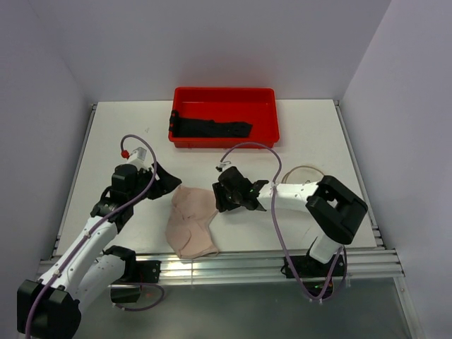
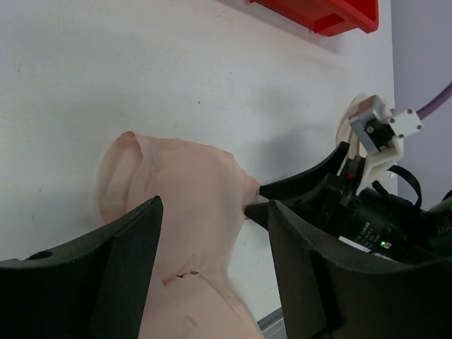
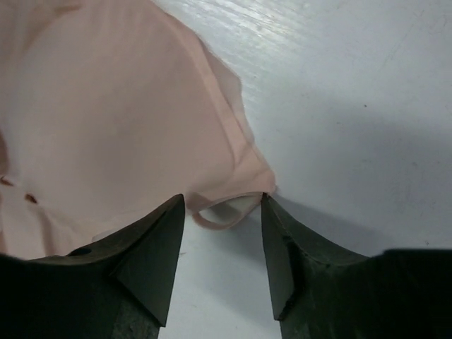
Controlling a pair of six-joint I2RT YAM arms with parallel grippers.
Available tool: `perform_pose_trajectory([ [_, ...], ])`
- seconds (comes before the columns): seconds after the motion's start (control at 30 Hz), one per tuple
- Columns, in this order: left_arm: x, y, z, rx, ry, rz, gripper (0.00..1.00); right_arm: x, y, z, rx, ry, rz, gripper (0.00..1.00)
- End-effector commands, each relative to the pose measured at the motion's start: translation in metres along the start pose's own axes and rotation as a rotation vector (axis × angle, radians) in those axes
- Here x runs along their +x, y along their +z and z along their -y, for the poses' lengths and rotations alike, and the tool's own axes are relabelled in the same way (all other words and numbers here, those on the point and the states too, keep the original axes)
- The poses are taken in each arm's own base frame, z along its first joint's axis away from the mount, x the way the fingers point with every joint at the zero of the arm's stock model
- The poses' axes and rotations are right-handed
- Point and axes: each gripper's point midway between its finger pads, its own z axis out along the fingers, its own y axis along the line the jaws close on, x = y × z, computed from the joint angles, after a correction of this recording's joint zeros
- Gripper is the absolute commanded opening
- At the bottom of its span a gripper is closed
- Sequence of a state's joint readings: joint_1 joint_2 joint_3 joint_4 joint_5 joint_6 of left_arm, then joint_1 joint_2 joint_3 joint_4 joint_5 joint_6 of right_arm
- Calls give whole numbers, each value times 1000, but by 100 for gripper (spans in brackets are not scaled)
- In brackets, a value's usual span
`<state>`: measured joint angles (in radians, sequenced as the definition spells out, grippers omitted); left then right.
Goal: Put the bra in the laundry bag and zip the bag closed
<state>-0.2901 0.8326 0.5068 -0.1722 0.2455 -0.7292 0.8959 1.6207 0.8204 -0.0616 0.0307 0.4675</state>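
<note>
The pale pink bra (image 1: 191, 222) lies crumpled on the white table near the front edge. It also shows in the left wrist view (image 2: 187, 191) and the right wrist view (image 3: 120, 113). My left gripper (image 1: 171, 182) is open, just left of the bra's top, with its jaws (image 2: 215, 208) spread above the fabric. My right gripper (image 1: 218, 198) is open at the bra's right edge, and a small strap loop (image 3: 222, 215) lies between its fingertips (image 3: 222, 201). The laundry bag (image 1: 307, 171) shows only as a pale tan-edged ring behind the right arm.
A red rectangular tray (image 1: 265, 95) stands at the back centre with a dark cloth (image 1: 212, 128) in it. The table's metal front rail (image 1: 240, 263) runs just below the bra. Purple cables loop over both arms.
</note>
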Motion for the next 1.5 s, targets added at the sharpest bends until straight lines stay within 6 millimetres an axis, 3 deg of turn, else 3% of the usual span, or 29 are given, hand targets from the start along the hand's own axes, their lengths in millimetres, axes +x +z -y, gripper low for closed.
perform_pose_trajectory([
  [0.0,-13,-3,12,39,17,55,67,-33,7,-1,41,39,97,53],
  [0.1,-9,-1,10,41,16,50,67,-33,13,0,55,37,85,39],
  [0.13,-7,-1,10,44,14,44,67,-34,16,1,62,33,92,31],
  [0.17,-6,0,11,49,12,41,66,-36,17,3,72,31,94,17],
  [0.27,0,2,8,51,5,29,66,-53,23,7,101,40,133,0],
  [0.37,6,4,7,60,-2,16,65,-96,20,9,108,57,243,0],
  [0.47,8,6,9,67,-1,12,65,-166,8,8,82,68,391,0],
  [0.53,8,7,11,73,1,14,65,-192,7,9,49,45,412,0],
  [0.57,9,7,11,74,0,13,65,-194,15,9,48,34,398,0],
  [0.6,9,7,13,83,-1,12,65,-219,9,-2,23,25,433,0],
  [0.63,11,8,14,89,-6,9,65,-214,13,-3,28,-9,378,8],
  [0.67,11,8,17,97,-5,13,65,-223,17,-6,37,-16,367,35],
  [0.73,14,9,17,101,-6,8,67,-211,22,1,66,-17,314,60],
  [0.77,13,9,18,106,-7,12,68,-212,16,0,57,-14,323,66],
  [0.8,14,11,19,114,-6,17,67,-195,18,6,58,-8,295,67],
  [0.93,21,15,22,132,-3,-7,67,-178,-9,7,7,43,343,65],
  [1.03,22,17,25,140,9,-7,67,-164,-36,14,4,87,391,57],
  [1.23,19,17,46,187,44,23,64,-127,-84,73,134,264,485,18],
  [1.27,21,17,50,197,52,21,63,-114,-91,84,147,293,494,17],
  [1.33,27,20,62,229,88,7,63,-112,-113,110,192,382,566,14],
  [1.37,27,22,66,232,101,6,62,-97,-112,124,228,406,562,14],
  [1.4,31,23,71,241,124,0,63,-94,-120,142,280,459,592,15],
  [1.47,41,23,86,280,160,-13,63,-87,-133,157,306,501,632,19],
])
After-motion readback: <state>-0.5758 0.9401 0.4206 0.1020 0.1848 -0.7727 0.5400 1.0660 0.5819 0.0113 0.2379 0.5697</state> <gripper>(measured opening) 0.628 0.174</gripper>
